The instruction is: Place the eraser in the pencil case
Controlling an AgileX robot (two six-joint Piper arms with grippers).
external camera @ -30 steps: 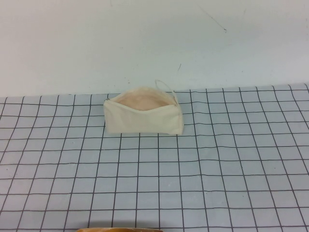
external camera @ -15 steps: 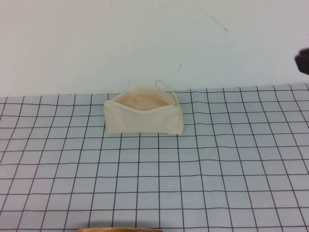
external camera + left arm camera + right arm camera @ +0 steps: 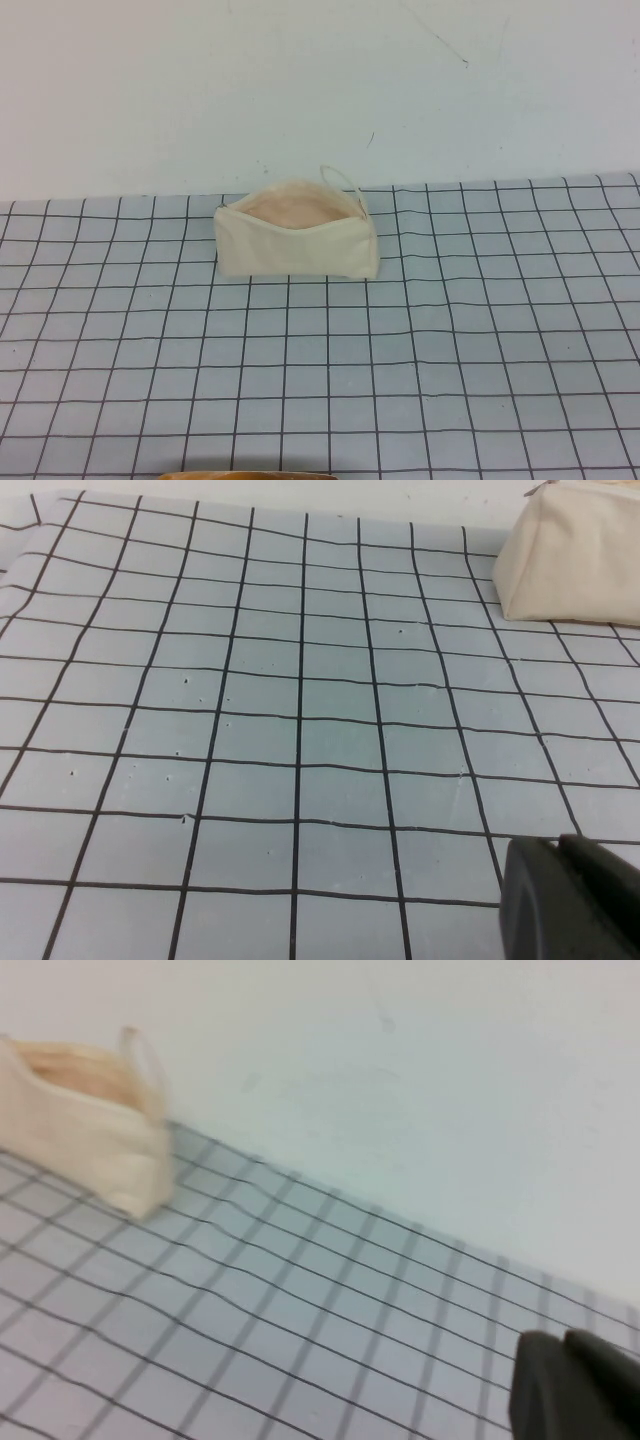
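The pencil case (image 3: 297,250), a cream-white fabric pouch, stands on the grid mat near the back wall with its mouth open upward, showing a pinkish-beige lining and a thin cord loop (image 3: 341,179). It also shows in the left wrist view (image 3: 575,560) and the right wrist view (image 3: 85,1130). The eraser is not in view in any frame. Neither gripper shows in the high view. My left gripper (image 3: 560,848) hovers over bare mat, well away from the pouch, fingers pressed together. My right gripper (image 3: 563,1342) is off to the pouch's right, well back from the wall, fingers together, nothing seen between them.
The grey mat with black grid lines (image 3: 400,380) covers the table up to the white wall (image 3: 320,90). A thin tan-orange edge (image 3: 250,475) shows at the bottom middle of the high view.
Half a second ago a dark part of the right arm showed at the right edge of the high view; it is now gone. The pouch has not moved.
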